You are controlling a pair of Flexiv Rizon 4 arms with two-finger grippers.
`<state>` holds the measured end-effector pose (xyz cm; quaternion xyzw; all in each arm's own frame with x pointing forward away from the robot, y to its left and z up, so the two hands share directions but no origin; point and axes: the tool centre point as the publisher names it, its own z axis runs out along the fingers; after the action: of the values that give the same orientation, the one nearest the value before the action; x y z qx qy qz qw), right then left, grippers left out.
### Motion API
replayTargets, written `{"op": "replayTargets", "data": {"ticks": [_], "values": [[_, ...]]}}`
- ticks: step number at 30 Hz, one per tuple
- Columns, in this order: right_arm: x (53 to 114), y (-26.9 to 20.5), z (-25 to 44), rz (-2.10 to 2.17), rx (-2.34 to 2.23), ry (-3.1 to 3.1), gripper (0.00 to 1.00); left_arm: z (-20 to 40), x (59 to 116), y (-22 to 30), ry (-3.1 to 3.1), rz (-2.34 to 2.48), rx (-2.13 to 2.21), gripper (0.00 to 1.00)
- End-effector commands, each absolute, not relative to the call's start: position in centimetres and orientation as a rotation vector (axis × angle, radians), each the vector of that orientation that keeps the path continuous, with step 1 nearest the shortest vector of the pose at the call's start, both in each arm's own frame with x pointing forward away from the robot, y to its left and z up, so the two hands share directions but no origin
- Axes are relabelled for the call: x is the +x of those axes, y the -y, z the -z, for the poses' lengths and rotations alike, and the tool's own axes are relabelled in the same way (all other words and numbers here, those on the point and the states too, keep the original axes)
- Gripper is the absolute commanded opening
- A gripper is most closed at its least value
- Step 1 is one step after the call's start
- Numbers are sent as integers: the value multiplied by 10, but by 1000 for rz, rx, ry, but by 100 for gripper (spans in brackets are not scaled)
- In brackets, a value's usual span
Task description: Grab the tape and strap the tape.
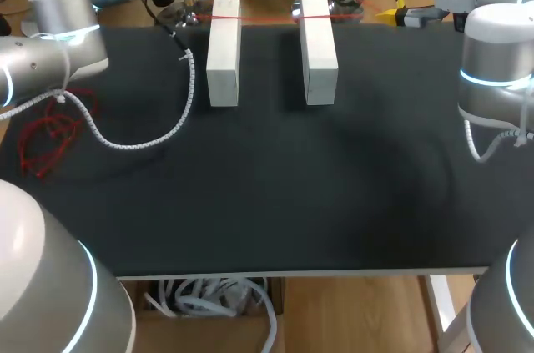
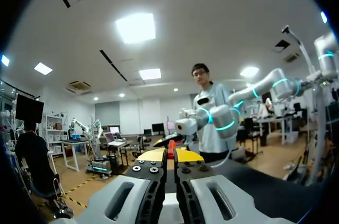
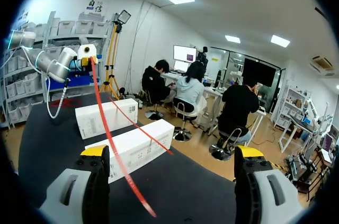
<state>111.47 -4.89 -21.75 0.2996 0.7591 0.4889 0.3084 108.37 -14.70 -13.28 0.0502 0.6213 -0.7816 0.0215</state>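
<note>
The red tape (image 1: 225,17) runs in a thin line over the tops of two white boxes (image 1: 224,52) (image 1: 319,48). The boxes stand side by side at the far part of the black desk (image 1: 267,194). The left hand (image 2: 170,155) is up behind the left box. Its yellow tips are pressed tight on the tape. The right hand (image 3: 172,152) is past the right box. Its fingers are spread wide apart. The tape passes between them, but they do not pinch it.
</note>
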Motion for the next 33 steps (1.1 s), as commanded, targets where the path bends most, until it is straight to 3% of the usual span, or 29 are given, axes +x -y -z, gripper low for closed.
{"op": "replayTargets", "data": {"ticks": [1, 33], "values": [[1114, 49, 217, -1291, 792, -2009, 100, 127, 1067, 151, -1854, 2312, -70, 0], [1114, 49, 217, -1291, 792, -2009, 100, 133, 1058, 161, -1826, 2274, 18, 0]]}}
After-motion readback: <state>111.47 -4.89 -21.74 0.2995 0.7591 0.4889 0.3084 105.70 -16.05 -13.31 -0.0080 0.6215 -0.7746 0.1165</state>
